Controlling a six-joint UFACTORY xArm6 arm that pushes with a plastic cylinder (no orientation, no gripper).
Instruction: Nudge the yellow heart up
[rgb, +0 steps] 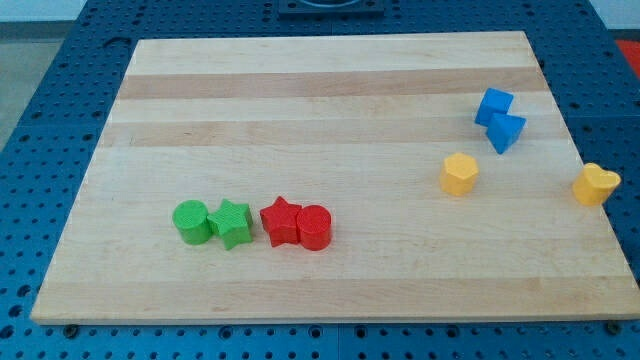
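The yellow heart (596, 184) lies near the board's right edge, at mid height. A yellow hexagon block (459, 173) sits to its left. Two blue blocks touch each other at the upper right: a blue cube (493, 105) and a blue triangular block (507, 131) just below it. My tip and the rod do not show in the camera view.
At the lower left a row of blocks stands close together: a green cylinder (190, 221), a green star (231, 222), a red star (281, 221) and a red cylinder (314, 227). The wooden board (330, 90) rests on a blue perforated table.
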